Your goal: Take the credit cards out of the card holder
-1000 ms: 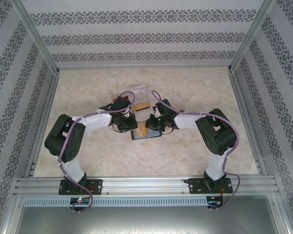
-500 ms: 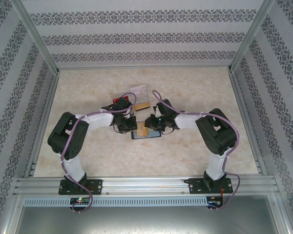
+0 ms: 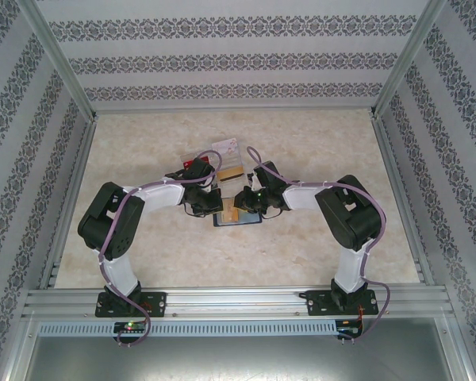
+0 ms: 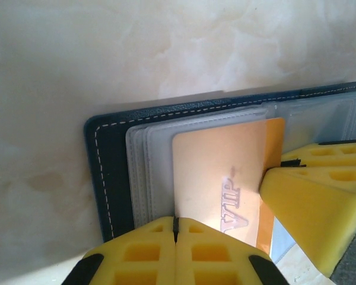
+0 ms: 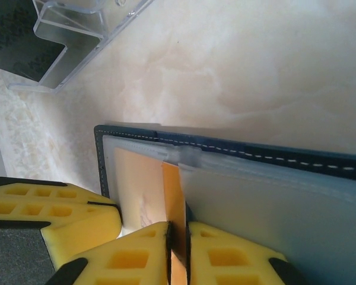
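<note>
Find card holder [image 3: 250, 220] lying open and flat on table [image 3: 325, 151], mid-width, between the two wrists. Note clear sleeves [image 4: 148, 172] fanned inside the navy cover.

See left gripper [image 4: 175, 228] with fingers pressed together and nothing pinched between them, tips bearing down on the sleeves at the near edge of the orange-gold card [image 4: 216, 172]. Read this as a hold-down, pinning the holder against sliding during a pull.

See right gripper [image 5: 178, 234] closing on that same card, its thin edge between the pads, just right of the left gripper.

Note card mostly inside its sleeve, with face pale through frosted plastic and a bare bright strip along the right side. Judge the grip aimed there for being the one exposed part. Expect a flat, rightward draw along the sleeve to suit best, avoiding buckling.

Spot white-pinkish card [image 3: 224, 147] and red card [image 3: 197, 163] lying on the far side, apart from the holder; count both as already out.

Spot clear plastic stand [image 5: 77, 29] on the far side too, near the holder; contents too unclear to name.
</note>
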Controlling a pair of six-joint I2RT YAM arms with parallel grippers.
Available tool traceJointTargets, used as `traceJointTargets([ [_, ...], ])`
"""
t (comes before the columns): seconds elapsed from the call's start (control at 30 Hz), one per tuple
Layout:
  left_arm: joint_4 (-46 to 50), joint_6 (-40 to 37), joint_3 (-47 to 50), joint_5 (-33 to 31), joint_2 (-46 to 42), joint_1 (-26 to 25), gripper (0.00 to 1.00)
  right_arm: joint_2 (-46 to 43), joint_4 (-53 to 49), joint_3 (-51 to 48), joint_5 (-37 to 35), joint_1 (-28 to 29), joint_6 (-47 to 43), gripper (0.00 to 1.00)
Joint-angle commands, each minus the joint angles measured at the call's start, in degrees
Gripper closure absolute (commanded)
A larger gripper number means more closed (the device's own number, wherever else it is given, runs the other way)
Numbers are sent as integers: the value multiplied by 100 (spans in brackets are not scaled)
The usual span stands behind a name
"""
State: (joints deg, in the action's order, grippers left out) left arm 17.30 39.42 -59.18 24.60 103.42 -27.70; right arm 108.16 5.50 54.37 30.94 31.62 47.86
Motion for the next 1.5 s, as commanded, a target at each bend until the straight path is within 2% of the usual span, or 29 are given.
traceJointTargets([
  [0.0,291,-126,99,-349,293,-42,96,-6,-167,-12,-173,-4,-116,91],
  [0.17,334,-128,73,-366,250,-42,93,-326,12,-304,-146,-150,-210,95],
  [0.3,346,-95,34,-389,161,-42,79,-672,143,-633,-167,-341,-259,100],
  [0.53,-34,-9,51,-17,-6,-43,66,-1330,692,-1223,-169,-585,-194,100],
  [0.77,-344,337,-134,185,-721,-34,43,-1908,1540,-1685,-8,-750,177,100],
  [0.93,-1336,1063,292,731,-1213,18,28,-2151,2134,-1837,224,-805,625,100],
  [1.07,-2279,1581,604,1279,-1314,32,25,-2226,2743,-1860,516,-815,1135,100],
  [1.3,-3024,1797,632,1825,-1309,53,25,-2234,3486,-1860,856,-860,1761,100],
  [1.4,-3278,1867,659,1969,-1376,122,27,-2238,3697,-1895,914,-903,1922,100],
  [1.47,-3416,1922,637,2181,-1390,202,33,-2245,3704,-1911,940,-925,1977,100],
])
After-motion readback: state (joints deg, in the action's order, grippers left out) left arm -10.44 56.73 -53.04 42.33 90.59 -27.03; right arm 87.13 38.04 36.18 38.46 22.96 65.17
